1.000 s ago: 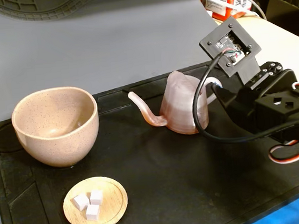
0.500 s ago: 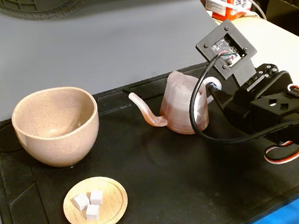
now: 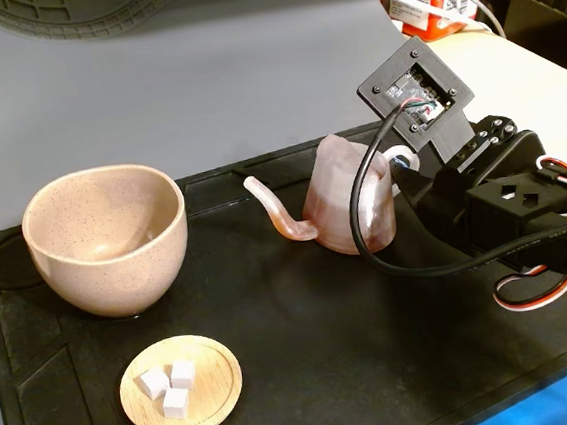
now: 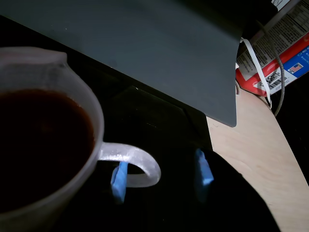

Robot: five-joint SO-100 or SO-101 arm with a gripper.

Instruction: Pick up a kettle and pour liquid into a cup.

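Kettle [image 3: 348, 204]: upright on black mat [image 3: 309, 371], dark liquid [image 4: 41, 145] inside. Tool [image 4: 161, 174]: spread wide, one fingertip [image 4: 119, 180] under handle [image 4: 137, 162]. Cup [image 3: 105, 240]: well apart.

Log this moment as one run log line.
phase: reaching kettle handle | gripper: open, one finger through loop | kettle: on mat, full | cup: empty

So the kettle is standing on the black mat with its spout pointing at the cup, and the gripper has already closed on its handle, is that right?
Not quite: the gripper is open. The wrist view shows its blue-tipped fingers spread, one at the kettle's handle and the other well clear of it. The kettle does stand on the black mat with its spout towards the cup.
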